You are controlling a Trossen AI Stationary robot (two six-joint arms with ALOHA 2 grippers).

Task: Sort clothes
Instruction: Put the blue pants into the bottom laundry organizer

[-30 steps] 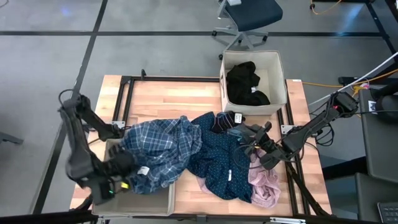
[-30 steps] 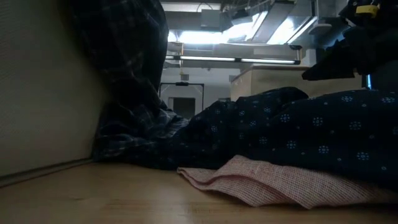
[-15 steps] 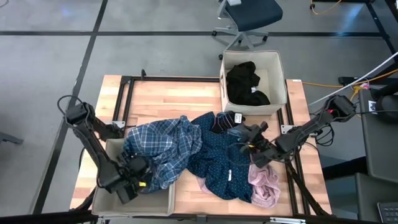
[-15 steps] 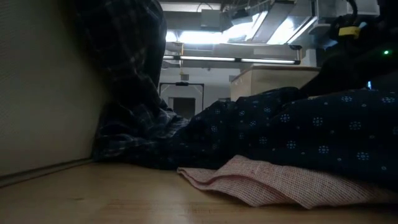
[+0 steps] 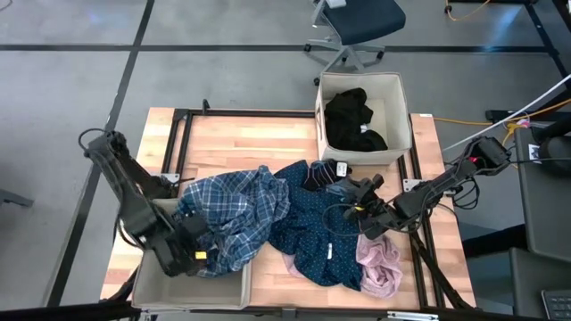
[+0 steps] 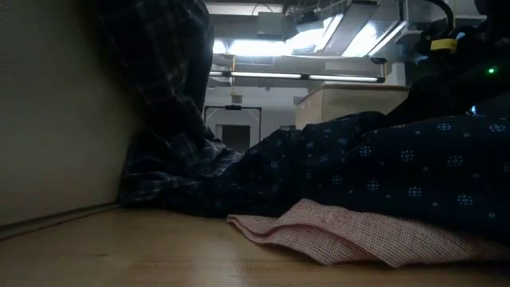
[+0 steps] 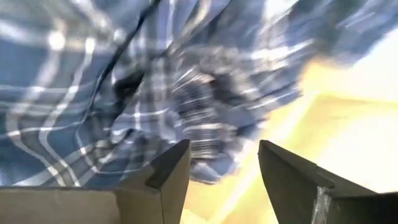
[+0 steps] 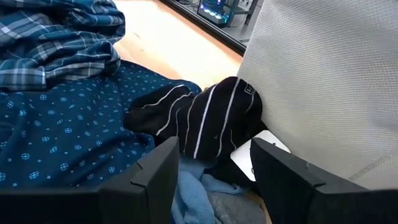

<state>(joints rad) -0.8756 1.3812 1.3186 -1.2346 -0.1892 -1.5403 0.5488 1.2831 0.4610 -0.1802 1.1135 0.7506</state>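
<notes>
- Wooden table (image 5: pixel 241 143) sat on a grey floor, with an office chair (image 5: pixel 357 22) beyond its 12 o'clock edge.
- Beige box (image 5: pixel 397 107) at 1 o'clock held a black garment (image 5: pixel 354 118).
- Second box (image 5: pixel 236 294) at 7 o'clock had the plaid shirt (image 5: pixel 236 214) draped over its rim.
- Left gripper (image 5: pixel 186 256) hovered over that box, fingers (image 7: pixel 168 177) spread and released, the shirt just ahead of them.
- Navy dotted garment (image 5: pixel 317 232) lay at centre, touching the shirt.
- Pink garment (image 5: pixel 382 266) lay at 5 o'clock.
- Striped piece (image 8: pixel 199 118) rested beside the far box.
- Right gripper (image 5: pixel 351 198) hung above the navy garment, fingers apart, holding nothing.
</notes>
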